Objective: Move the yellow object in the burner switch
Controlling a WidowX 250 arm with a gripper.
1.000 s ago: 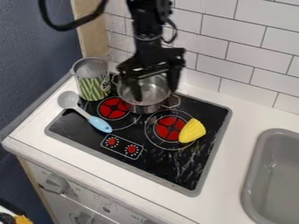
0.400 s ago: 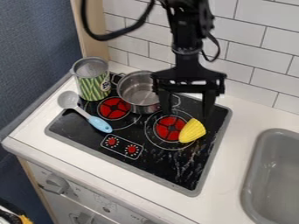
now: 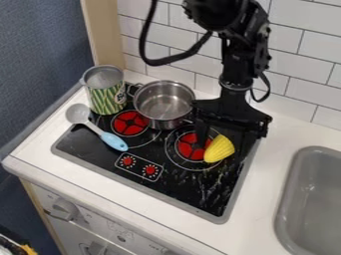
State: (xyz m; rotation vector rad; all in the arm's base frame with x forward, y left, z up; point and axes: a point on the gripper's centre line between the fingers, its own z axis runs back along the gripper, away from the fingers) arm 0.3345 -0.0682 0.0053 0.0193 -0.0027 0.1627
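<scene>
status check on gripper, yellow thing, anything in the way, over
Gripper open, over yellow object. Yellow object at red burner's edge, off the switches. Pot close beside gripper, possible snag.

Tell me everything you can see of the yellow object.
The yellow object is roughly wedge-shaped and looks like plastic, with fine ridges over its surface and a rounded outline. It lies on the black stovetop, overlapping a red burner at its picture-right side. The gripper is low around it; whether they touch, I cannot tell.
</scene>
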